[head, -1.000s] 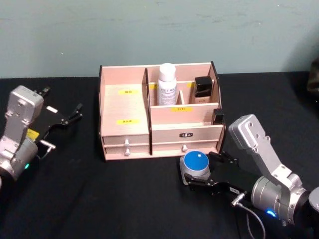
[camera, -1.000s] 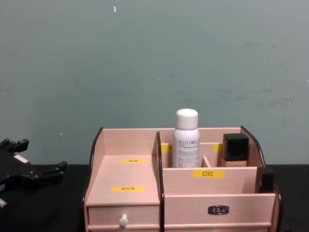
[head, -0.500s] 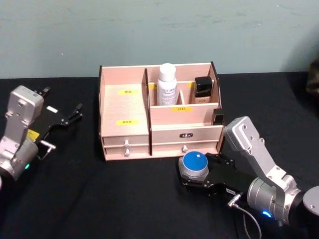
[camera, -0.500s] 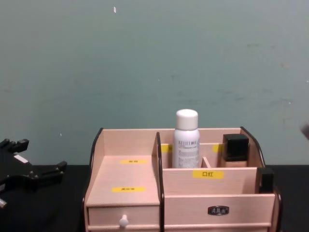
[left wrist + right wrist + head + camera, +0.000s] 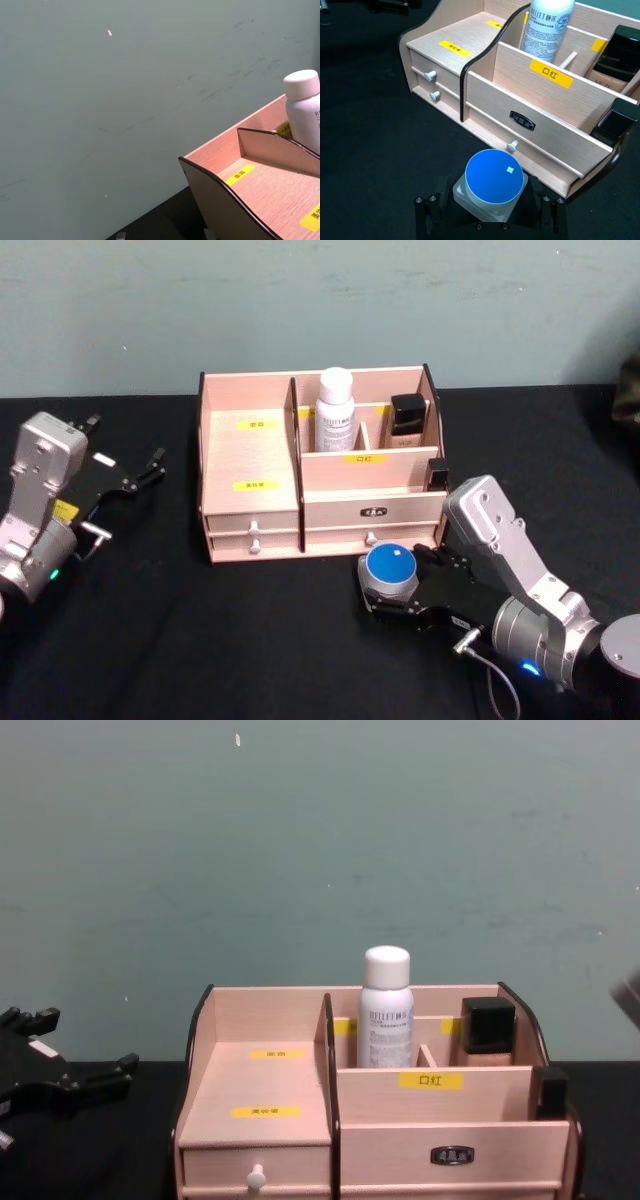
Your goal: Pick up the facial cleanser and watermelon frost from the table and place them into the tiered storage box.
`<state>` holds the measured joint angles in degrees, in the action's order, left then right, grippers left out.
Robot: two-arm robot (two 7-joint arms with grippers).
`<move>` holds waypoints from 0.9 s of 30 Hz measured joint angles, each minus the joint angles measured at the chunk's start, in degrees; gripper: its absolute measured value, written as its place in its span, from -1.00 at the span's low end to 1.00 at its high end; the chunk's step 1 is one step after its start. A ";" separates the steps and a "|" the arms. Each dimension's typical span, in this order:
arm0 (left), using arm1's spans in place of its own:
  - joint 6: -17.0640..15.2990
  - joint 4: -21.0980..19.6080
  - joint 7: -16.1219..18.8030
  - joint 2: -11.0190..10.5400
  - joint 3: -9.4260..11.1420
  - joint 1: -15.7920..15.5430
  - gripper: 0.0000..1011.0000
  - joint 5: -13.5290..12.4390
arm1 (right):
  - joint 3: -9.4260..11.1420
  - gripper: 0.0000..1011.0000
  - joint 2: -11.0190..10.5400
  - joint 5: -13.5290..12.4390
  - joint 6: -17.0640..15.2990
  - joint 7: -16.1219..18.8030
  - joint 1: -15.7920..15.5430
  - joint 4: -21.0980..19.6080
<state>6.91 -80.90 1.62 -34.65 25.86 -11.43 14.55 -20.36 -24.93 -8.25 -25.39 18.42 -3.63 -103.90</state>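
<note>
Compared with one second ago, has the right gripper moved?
Yes. In the head view the right gripper has shifted slightly left, nearer the right front corner of the tiered storage box.

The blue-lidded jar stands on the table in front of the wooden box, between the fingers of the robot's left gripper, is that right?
Not the left: the blue-lidded jar stands on the table in front of the wooden box, between the fingers of the right gripper, as the head view shows.
</note>
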 joint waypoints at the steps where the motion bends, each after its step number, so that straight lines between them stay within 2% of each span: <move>1: 0.00 0.00 0.00 0.00 0.00 0.00 0.98 0.00 | 0.05 0.98 0.18 0.25 0.06 -0.05 0.00 0.12; 27: 0.00 0.00 0.00 0.00 0.00 0.00 0.98 0.00 | 0.23 0.98 2.11 1.91 1.71 1.27 1.11 2.62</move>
<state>6.91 -80.90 1.62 -34.65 25.86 -11.43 14.55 -20.13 -22.82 -6.34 -23.69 19.69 -2.52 -101.28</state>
